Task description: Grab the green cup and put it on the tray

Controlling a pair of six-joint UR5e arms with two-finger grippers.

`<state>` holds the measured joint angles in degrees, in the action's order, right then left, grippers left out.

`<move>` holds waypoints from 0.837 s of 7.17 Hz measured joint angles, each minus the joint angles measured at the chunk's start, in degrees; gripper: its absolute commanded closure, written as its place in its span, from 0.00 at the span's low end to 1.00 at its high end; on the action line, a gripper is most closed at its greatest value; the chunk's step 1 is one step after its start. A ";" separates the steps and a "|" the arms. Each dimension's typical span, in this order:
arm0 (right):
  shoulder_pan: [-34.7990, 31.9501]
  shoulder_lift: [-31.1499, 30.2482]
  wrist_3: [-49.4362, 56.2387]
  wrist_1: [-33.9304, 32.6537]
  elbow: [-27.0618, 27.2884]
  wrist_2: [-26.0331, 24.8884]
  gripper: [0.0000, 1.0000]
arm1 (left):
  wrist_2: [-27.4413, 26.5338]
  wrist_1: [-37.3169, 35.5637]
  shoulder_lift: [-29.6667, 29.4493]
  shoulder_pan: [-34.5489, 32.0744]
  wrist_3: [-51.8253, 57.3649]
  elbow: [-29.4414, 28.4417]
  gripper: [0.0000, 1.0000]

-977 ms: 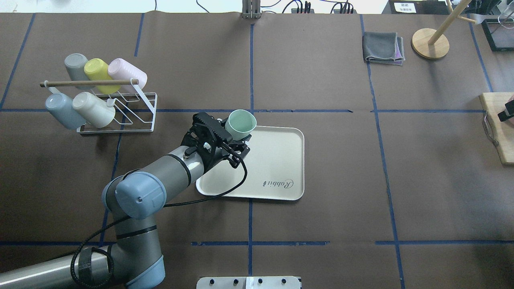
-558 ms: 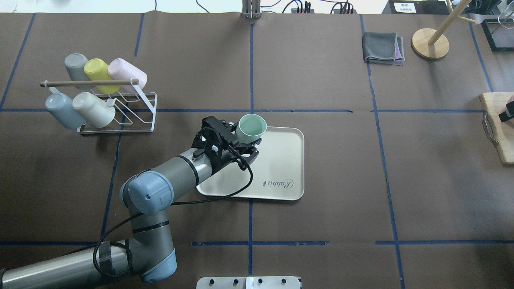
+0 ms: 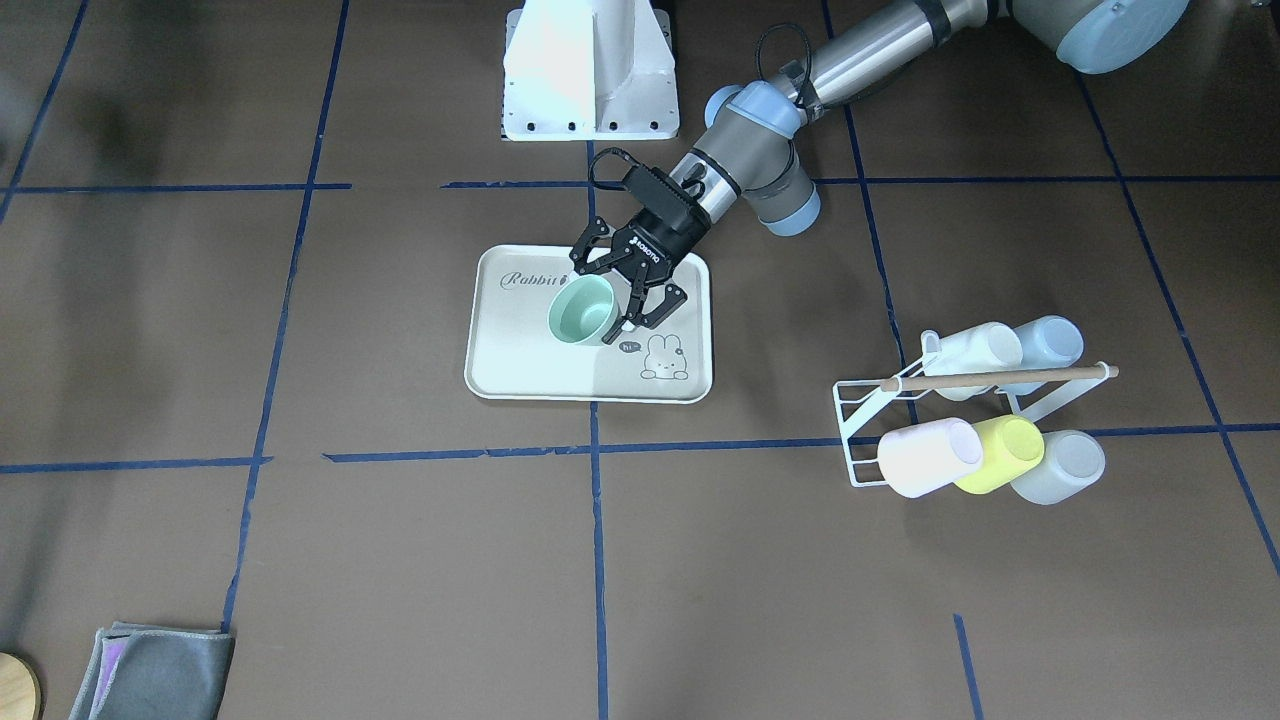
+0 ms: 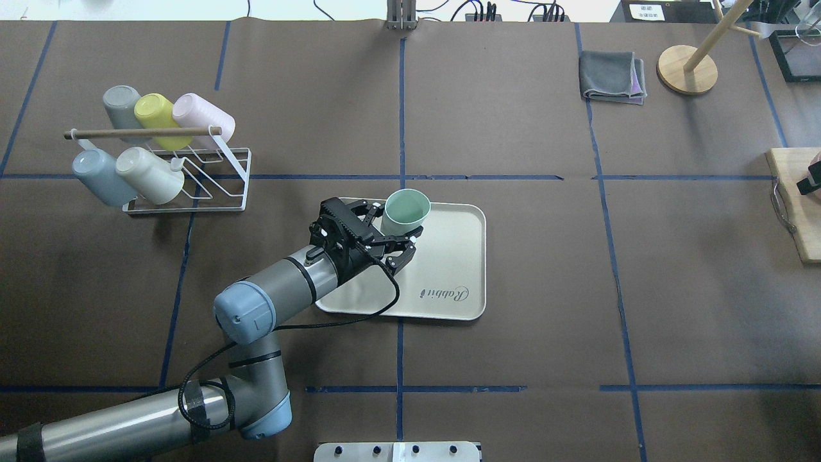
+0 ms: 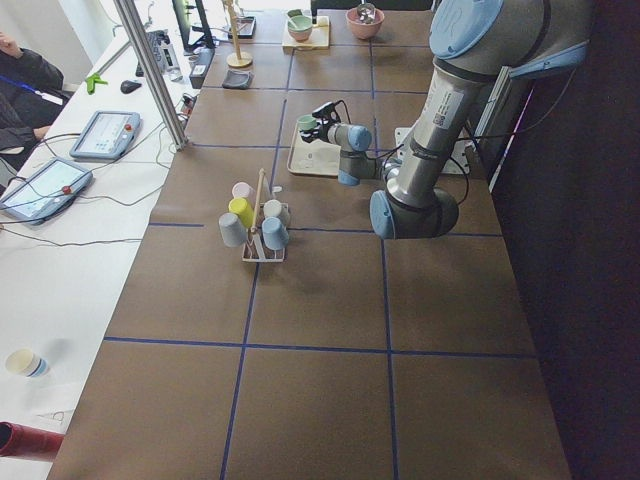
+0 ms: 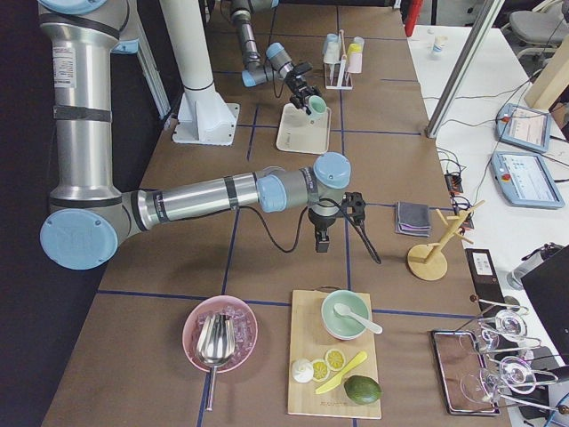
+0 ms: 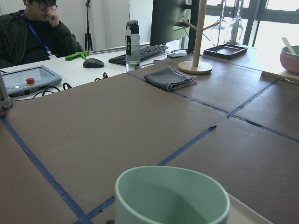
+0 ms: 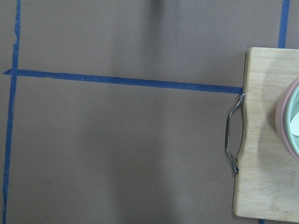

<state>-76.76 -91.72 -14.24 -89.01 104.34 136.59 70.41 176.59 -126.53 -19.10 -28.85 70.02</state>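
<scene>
The green cup (image 4: 406, 212) is a pale mint tumbler, tilted with its mouth up, over the cream tray (image 4: 449, 269). My left gripper (image 4: 394, 226) comes in from the tray's left side, and its fingers flank the cup's lower wall, shut on it. In the front view the cup (image 3: 583, 310) sits below the "Rabbit" lettering on the tray (image 3: 520, 360). I cannot tell whether its base touches the tray. The left wrist view shows the cup's rim (image 7: 170, 196) close up. My right gripper (image 6: 322, 238) hangs near the wooden board, and it is open.
A white wire rack (image 4: 192, 186) with several pastel cups stands left of the tray. A folded grey cloth (image 4: 612, 76) and a wooden stand (image 4: 686, 69) are at the far right. A wooden cutting board (image 4: 795, 212) lies at the right edge.
My left arm has lowered the green cup and moved it slightly to the right, over the tray. The cup is still tilted.
</scene>
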 measured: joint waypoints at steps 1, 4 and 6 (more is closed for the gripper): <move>-0.08 0.03 0.00 -0.07 -0.01 0.00 0.00 | 0.06 1.03 -0.22 0.06 -0.07 -0.92 0.79; -0.24 -0.08 0.00 -0.11 0.06 0.05 0.00 | 0.03 1.43 0.03 0.11 -0.21 -1.19 0.42; -0.30 -0.26 0.00 -0.11 0.06 0.08 0.00 | -0.01 1.28 0.31 0.11 -0.10 -1.26 0.33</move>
<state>-77.06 -91.98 -14.24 -89.12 104.41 136.67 70.40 177.86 -126.23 -18.98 -28.95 68.76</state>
